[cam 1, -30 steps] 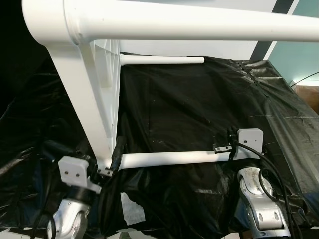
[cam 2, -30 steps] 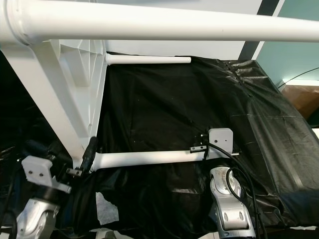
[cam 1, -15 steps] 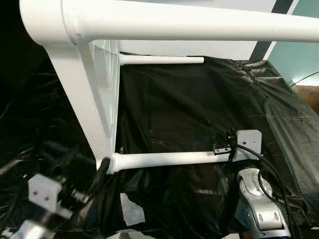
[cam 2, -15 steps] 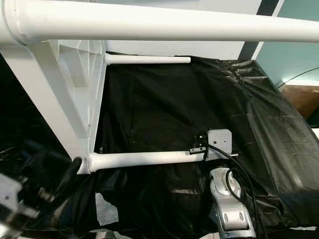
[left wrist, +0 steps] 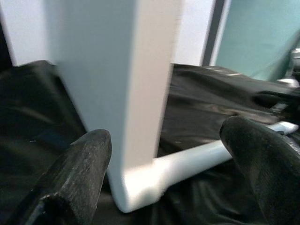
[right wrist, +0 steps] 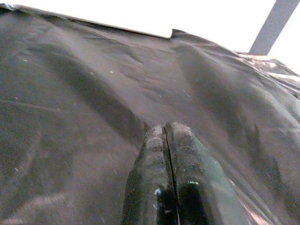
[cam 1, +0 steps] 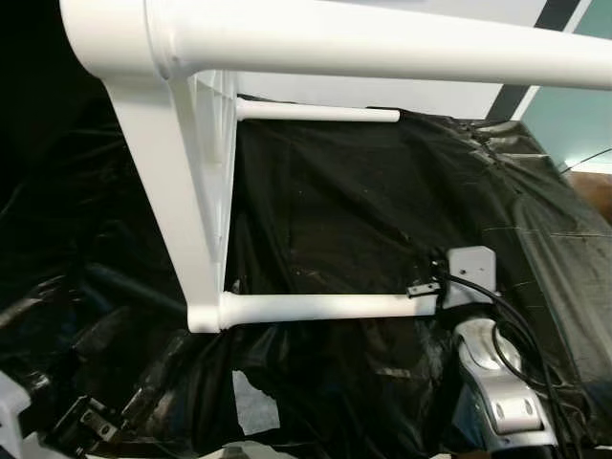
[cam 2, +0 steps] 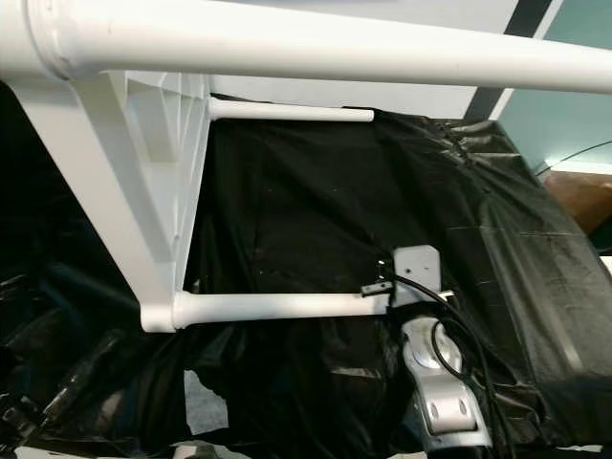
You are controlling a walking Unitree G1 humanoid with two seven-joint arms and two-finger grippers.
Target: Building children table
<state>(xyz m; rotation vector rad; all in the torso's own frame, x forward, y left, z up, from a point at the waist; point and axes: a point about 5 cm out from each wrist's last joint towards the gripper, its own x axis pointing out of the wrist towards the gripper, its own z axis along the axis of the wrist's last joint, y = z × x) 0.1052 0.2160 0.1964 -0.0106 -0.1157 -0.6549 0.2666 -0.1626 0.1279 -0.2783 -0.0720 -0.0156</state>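
A white children's table (cam 1: 182,210) stands on its side on black plastic sheeting, its top upright at the left and its round legs pointing right. The lowest leg (cam 1: 316,307) runs just above the sheet. My left gripper (cam 1: 143,382) hangs low at the near left, below and clear of the table's bottom corner (left wrist: 136,187). It is open, and its fingers (left wrist: 75,173) stand wide apart with the corner seen beyond them. My right gripper (cam 1: 426,287) sits at the free end of the lowest leg, its fingers (right wrist: 168,178) shut with nothing between them, over the sheet.
Crumpled black plastic sheeting (cam 1: 382,201) covers the whole work surface. A near table leg (cam 1: 382,53) crosses the top of the view close to the head. A far leg (cam 1: 316,112) points right. A white scrap (cam 1: 253,402) lies on the sheet. A teal wall (cam 1: 583,105) stands at the right.
My left gripper has drawn back down and to the left, away from the joint of the lowest leg and the tabletop. The right arm has barely moved.
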